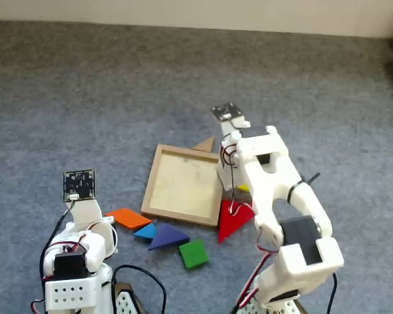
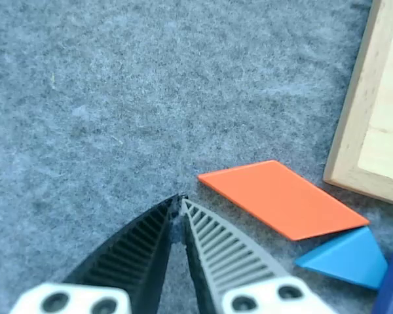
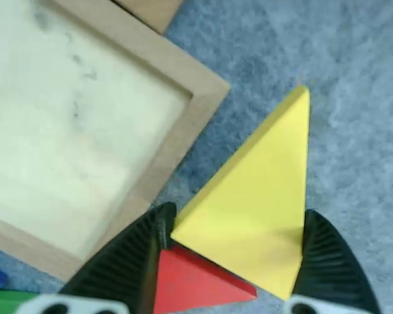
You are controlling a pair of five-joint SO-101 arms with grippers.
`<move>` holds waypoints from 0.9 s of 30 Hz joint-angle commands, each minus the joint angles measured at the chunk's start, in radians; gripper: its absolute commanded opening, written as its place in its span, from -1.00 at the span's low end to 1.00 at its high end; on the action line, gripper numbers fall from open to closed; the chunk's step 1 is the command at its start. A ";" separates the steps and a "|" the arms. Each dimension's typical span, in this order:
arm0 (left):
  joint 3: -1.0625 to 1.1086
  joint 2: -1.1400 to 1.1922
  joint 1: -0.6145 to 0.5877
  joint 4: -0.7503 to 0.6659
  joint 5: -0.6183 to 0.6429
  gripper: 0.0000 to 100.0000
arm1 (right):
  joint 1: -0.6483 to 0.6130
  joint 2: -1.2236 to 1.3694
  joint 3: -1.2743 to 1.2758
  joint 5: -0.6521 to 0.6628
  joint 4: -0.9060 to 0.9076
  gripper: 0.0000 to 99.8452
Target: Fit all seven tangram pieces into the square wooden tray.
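Yellow triangle (image 3: 262, 203) sits gripped in right end effector (image 3: 239, 219).

No text, label, number or sign can be read anywhere; the wooden tray (image 1: 151, 180) shows bare wood grain; the orange piece (image 2: 275, 196) and the yellow piece (image 3: 262, 209), both beside the tray, show plain single-colour faces.

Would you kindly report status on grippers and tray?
Left gripper shut, empty, by orange piece. Right gripper clamping yellow triangle beside tray. No pieces in tray. Red triangle under yellow.
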 commanded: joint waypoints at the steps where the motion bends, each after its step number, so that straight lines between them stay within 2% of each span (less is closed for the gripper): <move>1: 0.019 -0.053 0.010 0.005 -0.009 -0.99 | 0.002 -0.102 -0.033 0.018 0.008 -0.56; 8: 0.019 -0.053 0.010 0.005 -0.009 -0.99 | -0.065 -0.107 -0.042 0.037 0.013 -0.56; 14: 0.019 -0.053 0.010 0.005 -0.009 -0.99 | -0.203 -0.102 -0.044 0.258 0.005 -0.56; 20: 0.019 -0.053 0.010 0.005 -0.009 -0.99 | -0.286 -0.101 -0.045 0.427 -0.002 -0.56; 27: 0.019 -0.053 0.010 0.005 -0.009 -0.99 | -0.302 -0.097 -0.038 0.551 -0.205 -0.56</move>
